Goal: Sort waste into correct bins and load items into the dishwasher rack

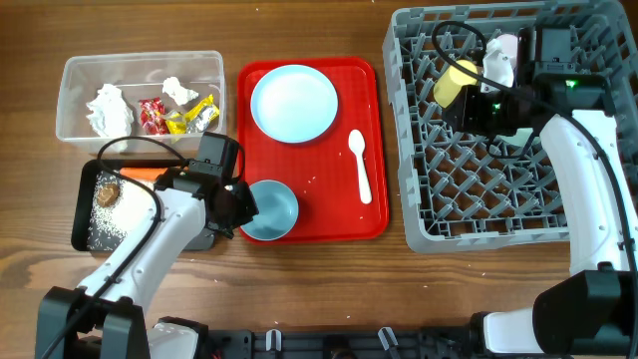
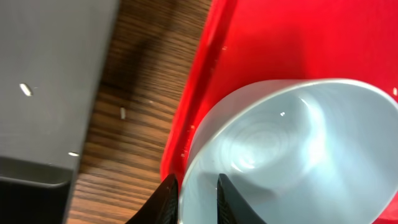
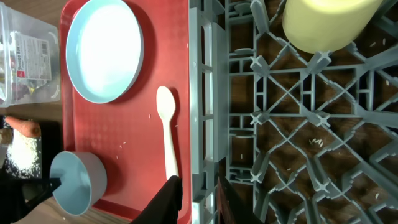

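At the lower centre of the overhead view the left gripper (image 2: 196,186) sits on the left edge of the pale blue bowl (image 1: 274,211); one finger is outside the wall and the other inside the rim, a narrow gap apart; whether they actually pinch the wall I cannot tell; the bowl stands in the lower left corner of the red tray (image 1: 319,227), on the wooden table (image 1: 319,289).

Just left of it lies the black tray (image 1: 82,214), holding white rice grains (image 1: 110,214), a brown lump (image 1: 108,189) and, along its top edge, the carrot (image 1: 140,174).

Further up the red tray the white spoon (image 1: 361,165) lies on the right side, bowl end upward; the round plate (image 1: 294,103) fills the upper middle.

At the upper left the clear tub (image 1: 140,57) holds crumpled tissues (image 1: 106,108) and red and yellow wrappers (image 1: 174,118).

The grey rack (image 1: 498,199) takes the right side of the frame; the yellow cup (image 1: 454,83) lies among the pegs in its upper left part.

The right arm reaches over the rack's upper part, its dark wrist just right of the cup; in the right wrist view the right gripper (image 3: 196,186) rises from the bottom edge, fingers a narrow slit apart with nothing between them, and the cup is at the top right, apart from them.
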### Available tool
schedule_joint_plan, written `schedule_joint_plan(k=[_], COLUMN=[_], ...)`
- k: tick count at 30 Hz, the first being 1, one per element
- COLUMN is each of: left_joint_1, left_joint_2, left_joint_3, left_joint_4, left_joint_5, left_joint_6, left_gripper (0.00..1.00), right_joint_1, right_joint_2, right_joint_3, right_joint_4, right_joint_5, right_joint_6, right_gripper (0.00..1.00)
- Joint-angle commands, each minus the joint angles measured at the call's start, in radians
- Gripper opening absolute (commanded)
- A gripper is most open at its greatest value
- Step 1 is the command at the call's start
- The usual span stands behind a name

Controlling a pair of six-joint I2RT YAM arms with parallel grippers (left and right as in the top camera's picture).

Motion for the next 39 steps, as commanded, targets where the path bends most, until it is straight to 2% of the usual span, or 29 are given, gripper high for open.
schedule_joint_plan(k=[1,22,27,29,32,35,39], left_joint_1=[-0.031,-0.055,-0.055,-0.055,-0.055,-0.055,-0.055], left_joint_2=[0.006,0.006,0.006,0.006,0.006,0.0,-0.039], left_joint_3=[-0.008,-0.055,-0.055,-0.055,-0.055,-0.045,0.015], left_joint_4=[0.005,0.072,0.073,0.077,0.08,0.079,0.06], left_joint_5=[0.008,-0.003,-0.003,-0.002,-0.002,-0.003,-0.002], left_joint_6=[-0.007,-0.029,-0.033,-0.033,-0.032,-0.032,-0.024], left_gripper=[0.2,0.19,0.11,0.04,0.04,0.04,0.04], right_joint_1=[0.006,0.006,0.006,0.006,0.006,0.006,0.006], right_joint_2=[0.011,0.011,0.011,0.011,0.011,0.008,0.0], right_joint_3=[-0.01,-0.01,-0.01,-0.01,-0.01,-0.005,0.054], right_joint_4=[-0.002,-0.009,-0.009,-0.009,-0.008,0.0,-0.006], right_joint_5=[0.011,0.011,0.011,0.024,0.03,0.029,-0.003], right_joint_6=[-0.022,-0.022,-0.023,-0.022,-0.021,-0.019,-0.019], right_gripper=[0.21,0.22,0.22,0.23,0.29,0.47,0.52])
